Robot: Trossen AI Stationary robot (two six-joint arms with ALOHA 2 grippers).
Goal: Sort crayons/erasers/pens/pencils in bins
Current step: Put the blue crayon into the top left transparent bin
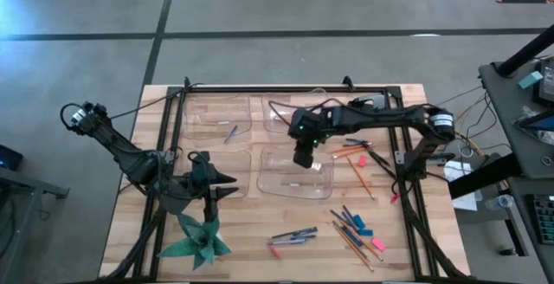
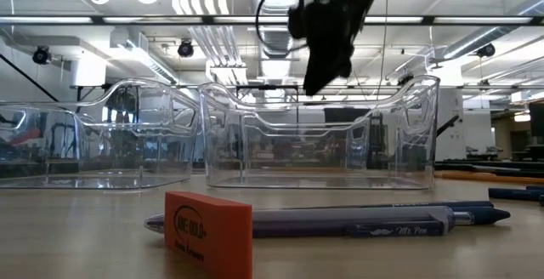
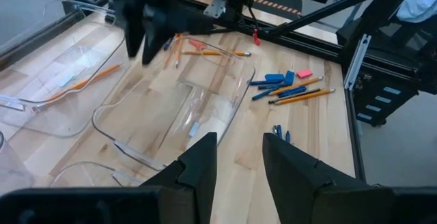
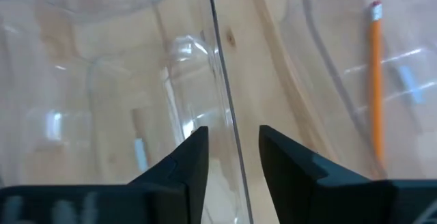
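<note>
Orange eraser [image 2: 208, 232] reads "ONE-GOLD", pen [image 2: 340, 221] "Mr. Pen"

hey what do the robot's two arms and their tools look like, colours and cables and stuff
Both arms are dark, nearly black, built of jointed segments. The left arm has a pale, round fitting at its outer end. The right arm has a round silver joint cap and a green light near its wrist, with thin black cables looping over it. The left tool and right tool each have two matte black, wedge-shaped fingers.
</note>
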